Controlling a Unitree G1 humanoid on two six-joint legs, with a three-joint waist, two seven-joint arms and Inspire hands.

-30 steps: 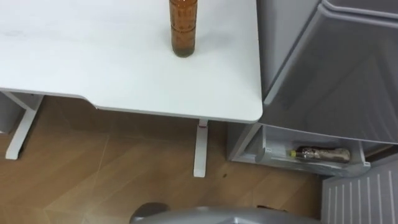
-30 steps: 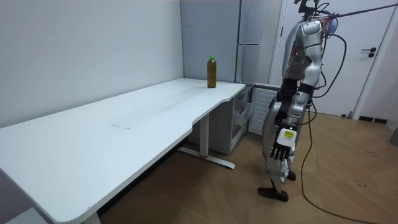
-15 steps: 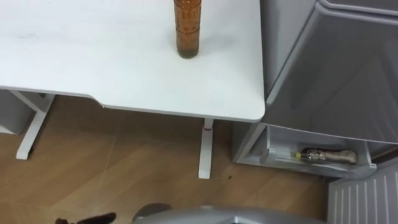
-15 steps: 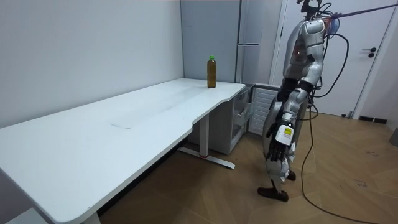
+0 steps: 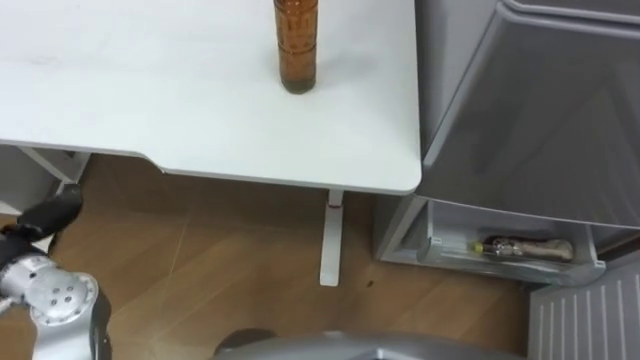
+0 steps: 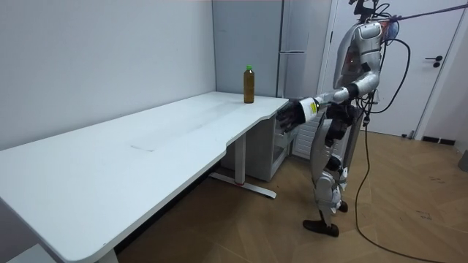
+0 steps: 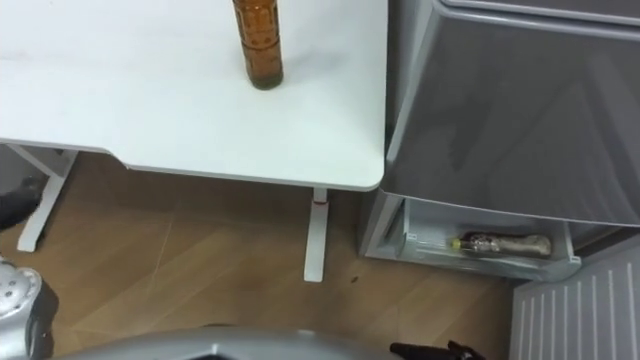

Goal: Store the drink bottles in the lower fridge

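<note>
A tea bottle (image 5: 297, 45) is seen upright on the white table (image 5: 150, 100) at 12 o'clock. A second bottle (image 5: 520, 248) is laid in the open lower drawer (image 5: 432, 238) of the fridge (image 5: 540, 100) at 4 o'clock. The left hand (image 5: 48, 216) is held at 8 o'clock, fingers relaxed, nothing grasped. The right hand (image 7: 430, 350) is glimpsed at 6 o'clock; its state cannot be told.

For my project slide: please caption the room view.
Robot by the fridge holds its left hand out toward the bottle upright on the table.
</note>
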